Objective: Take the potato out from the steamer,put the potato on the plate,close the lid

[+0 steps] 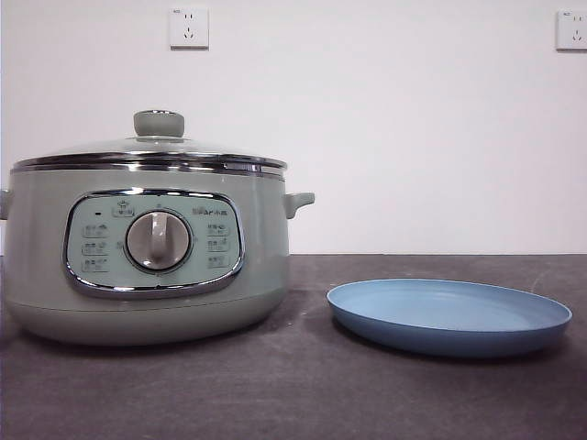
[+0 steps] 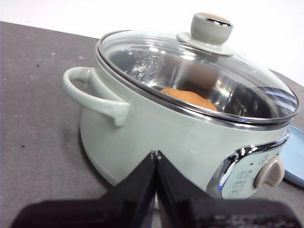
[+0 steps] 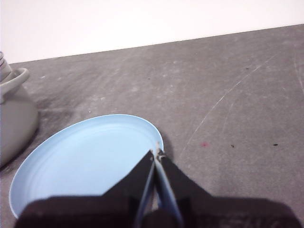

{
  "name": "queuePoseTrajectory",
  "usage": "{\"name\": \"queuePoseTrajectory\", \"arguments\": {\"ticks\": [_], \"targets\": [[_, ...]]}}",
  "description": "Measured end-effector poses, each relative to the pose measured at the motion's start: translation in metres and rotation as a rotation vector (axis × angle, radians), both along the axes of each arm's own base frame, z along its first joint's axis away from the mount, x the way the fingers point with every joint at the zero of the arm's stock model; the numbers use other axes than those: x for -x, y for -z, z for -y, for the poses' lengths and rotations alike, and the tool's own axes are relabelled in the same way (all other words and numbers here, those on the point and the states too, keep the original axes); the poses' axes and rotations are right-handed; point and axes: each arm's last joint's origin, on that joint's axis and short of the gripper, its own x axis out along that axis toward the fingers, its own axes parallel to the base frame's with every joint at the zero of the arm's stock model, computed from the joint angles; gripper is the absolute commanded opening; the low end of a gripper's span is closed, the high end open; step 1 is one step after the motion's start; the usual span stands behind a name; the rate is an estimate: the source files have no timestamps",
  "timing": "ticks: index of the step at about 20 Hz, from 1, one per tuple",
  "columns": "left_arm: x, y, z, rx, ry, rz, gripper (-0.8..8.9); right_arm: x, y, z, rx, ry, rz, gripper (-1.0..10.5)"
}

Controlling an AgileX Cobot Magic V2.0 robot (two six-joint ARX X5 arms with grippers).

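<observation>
Potato (image 2: 189, 97) lies inside the steamer (image 2: 156, 137), sealed under the glass lid (image 2: 199, 71), its long axis roughly level. Left pincer (image 2: 155, 154), jaws closed on nothing, hangs beside the steamer's wall, below the lid's knob (image 2: 212, 26), the nearer arm. Right pincer (image 3: 156, 154), also closed and empty, hovers over the empty plate (image 3: 85, 156) on the table (image 3: 228, 95).
</observation>
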Motion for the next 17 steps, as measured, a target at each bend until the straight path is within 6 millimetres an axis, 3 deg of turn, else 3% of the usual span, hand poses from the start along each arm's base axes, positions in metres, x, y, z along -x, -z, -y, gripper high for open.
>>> {"name": "queuePoseTrajectory", "arguments": {"ticks": [17], "targets": [[-0.0005,-0.0035,0.0000,0.003,0.000,0.036,-0.03,-0.0005,-0.0029,0.0000,-0.007,0.001,0.031,0.0]]}}
